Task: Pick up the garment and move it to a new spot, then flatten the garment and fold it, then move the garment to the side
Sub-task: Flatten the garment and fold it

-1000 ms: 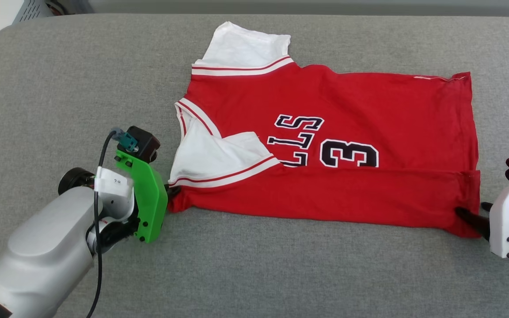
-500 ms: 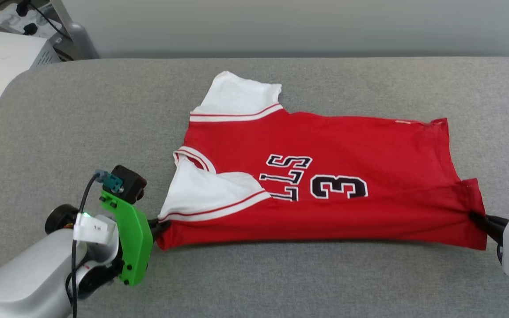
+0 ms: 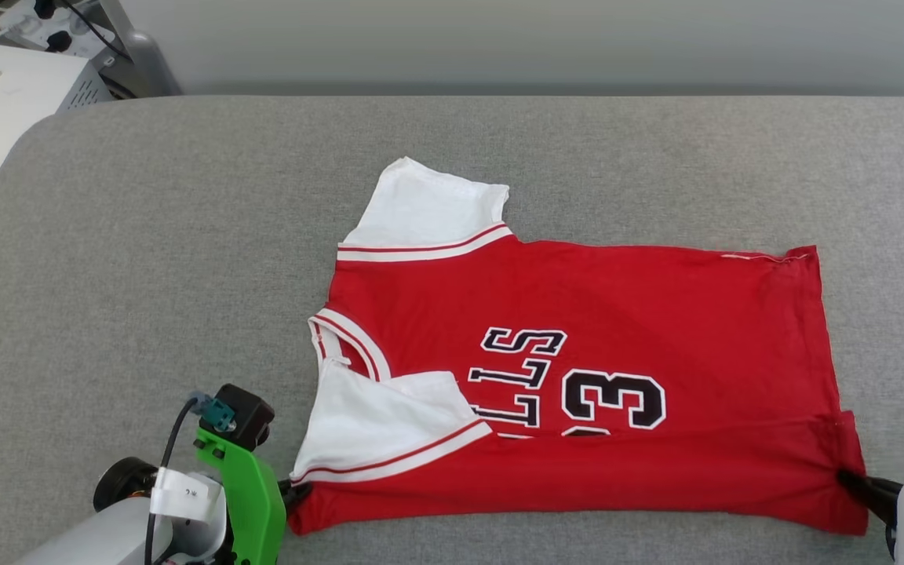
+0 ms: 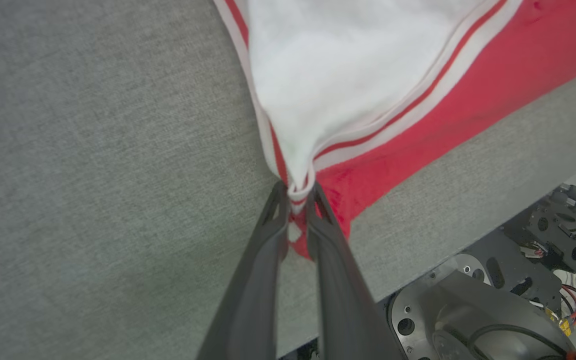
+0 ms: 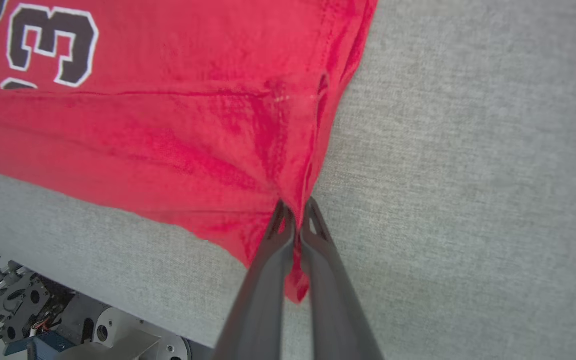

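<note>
- Garment [image 3: 577,314]: red jersey T-shirt, spread flat on the grey pad [image 3: 146,275], from the centre toward 4 o'clock of the head view. Neck end points to 9 o'clock, hem to 3 o'clock.
- Long edge on the 6 o'clock side is folded up over the front. The fold line cuts across the lowest part of the print.
- Far sleeve [image 3: 428,208]: white, juts out toward 12 o'clock. Near sleeve [image 3: 377,431]: white, laid over the chest. Both join the red body at a white band with a thin red stripe.
- Collar [image 3: 346,337]: white-and-red striped, curved, at the 9 o'clock end.
- Lettering [image 3: 519,369] and the numeral 3 [image 3: 613,400]: black with white outline, lying sideways.
- Left gripper [image 4: 295,190]: fingers pressed together, pinching the bunched corner where sleeve trim meets red cloth, at 7 o'clock of the garment.
- Right gripper [image 5: 295,207]: fingers pressed together on the red hem corner, at 4 o'clock of the garment. The cloth puckers into soft creases there.
- Pad: grey woven fabric, fine even weave, with a rounded corner at 10 o'clock.
- Room: pale plain wall [image 3: 499,39] at 12 o'clock. A white box-shaped unit [image 3: 5,86] with cables stands beyond the pad at 10 o'clock.
- Below the pad edge in the left wrist view: metal robot base [image 4: 468,310] and a roller wheel [image 4: 575,205].
</note>
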